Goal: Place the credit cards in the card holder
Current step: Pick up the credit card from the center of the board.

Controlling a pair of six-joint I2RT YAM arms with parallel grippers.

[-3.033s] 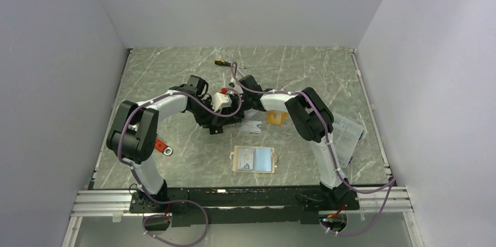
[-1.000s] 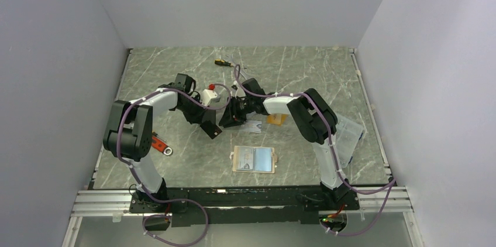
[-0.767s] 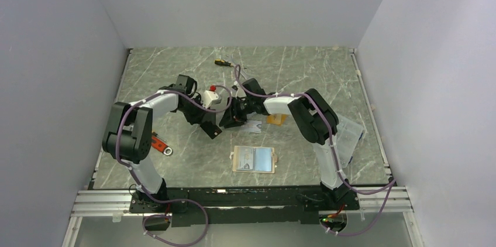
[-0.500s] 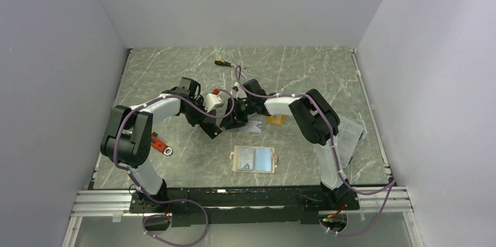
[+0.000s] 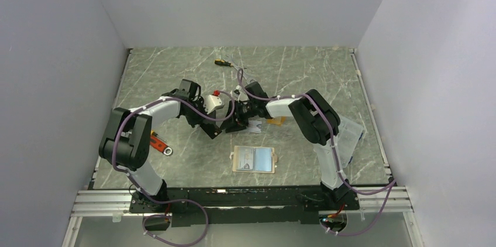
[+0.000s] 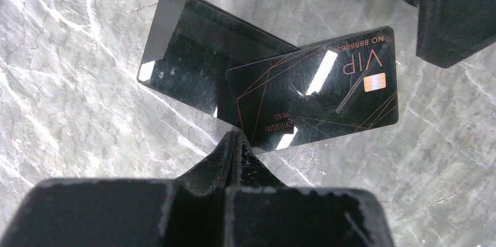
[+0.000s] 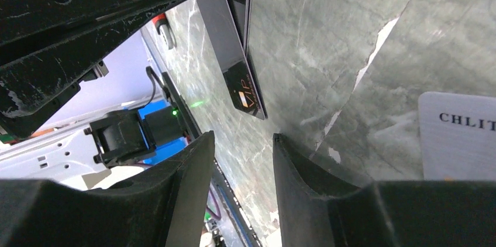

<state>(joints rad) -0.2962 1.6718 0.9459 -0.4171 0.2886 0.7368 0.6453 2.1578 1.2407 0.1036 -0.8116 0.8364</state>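
Left wrist view: my left pincer (image 6: 234, 141) is pressed fully shut, holding nothing. Its joined tips sit low in the middle of the frame, right at the near edge of a black card (image 6: 316, 98) printed VIP with a small gold chip. That card lies flat on the table (image 6: 70, 112), tilted, and it overlaps a second dark glossy card (image 6: 187, 59) that reaches toward the upper left. One finger of my right pincer shows as a dark block in the upper right corner, apart from both cards.

From the right wrist camera, my right pincer (image 7: 243, 139) stands part open at the bottom of the frame, with only bare marble in the gap. The two dark cards lie ahead of it, running up to the top, where my left fingers (image 7: 88, 7) meet them. A silver card (image 7: 459, 136) lies at the right edge.

From above, both pincers meet in the middle of the table. The silver card and an orange card (image 5: 276, 120) lie just to their right. The card holder (image 5: 253, 159) lies open and flat lower down, near the centre, well apart from all the cards. A clear plastic box (image 5: 349, 133) sits at the right.
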